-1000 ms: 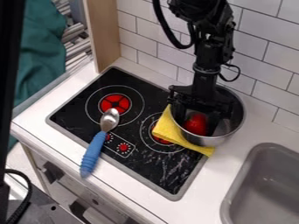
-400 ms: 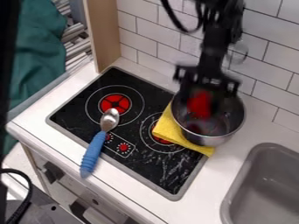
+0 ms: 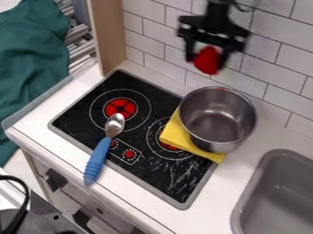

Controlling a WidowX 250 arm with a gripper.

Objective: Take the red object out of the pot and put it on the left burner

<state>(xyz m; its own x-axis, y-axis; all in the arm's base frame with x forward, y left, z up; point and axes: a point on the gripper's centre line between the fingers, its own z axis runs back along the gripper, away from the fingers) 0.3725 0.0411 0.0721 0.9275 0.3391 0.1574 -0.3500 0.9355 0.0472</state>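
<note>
Pincer: it hung (image 3: 207, 66) high in the view in front of the tiled wall (image 3: 275, 68), clenched on the red object.
Red object: it sat (image 3: 208, 61) between the pincer's two fingers, out of the pot and off the burners.
Pot: the metal pot (image 3: 207, 145) stood upright below the pincer, partly on the yellow cloth (image 3: 185, 136).
Left burner: it lay (image 3: 111, 109) down and to the left of the pincer, on the black stove top (image 3: 85, 119).
Right burner: it lay (image 3: 166, 145) below the pincer, nearer than the left one, partly under the cloth.
Spoon: the blue-handled spoon (image 3: 98, 157) lay down-left of the pincer, its bowl over the left burner's ring.
Sink: the grey sink (image 3: 245, 208) was far down-right of the pincer.
</note>
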